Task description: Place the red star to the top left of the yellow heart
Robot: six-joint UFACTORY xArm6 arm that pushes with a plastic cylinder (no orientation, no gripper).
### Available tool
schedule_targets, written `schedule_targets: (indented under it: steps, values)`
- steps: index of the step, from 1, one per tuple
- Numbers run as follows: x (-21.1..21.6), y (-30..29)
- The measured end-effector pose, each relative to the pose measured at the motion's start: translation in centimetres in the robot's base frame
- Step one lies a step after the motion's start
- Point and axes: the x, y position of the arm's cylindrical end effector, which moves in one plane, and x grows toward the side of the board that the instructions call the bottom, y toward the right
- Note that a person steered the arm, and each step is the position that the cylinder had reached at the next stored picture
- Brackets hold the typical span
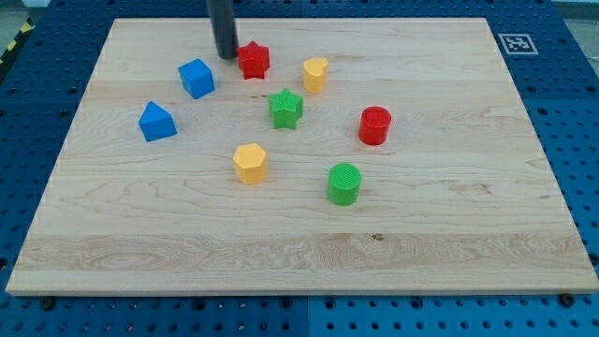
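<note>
The red star (253,61) lies near the view's top, left of centre. The yellow heart (315,74) sits just to its right and slightly lower, with a gap between them. My tip (226,56) stands on the board right beside the red star's left side, close to touching it. The dark rod rises from there out of the view's top.
A blue cube (197,78) and a blue block with a sloped top (157,122) lie at the left. A green star (285,108) sits below the red star. A yellow hexagon (250,163), a green cylinder (344,183) and a red cylinder (374,125) lie lower and right.
</note>
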Motion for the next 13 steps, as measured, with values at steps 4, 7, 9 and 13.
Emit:
schedule_targets:
  steps: [4, 7, 9, 13]
  values:
    - [5.7, 4.2]
    - [9.5, 7.9]
    - [8.4, 7.7]
    - [2.2, 7.1]
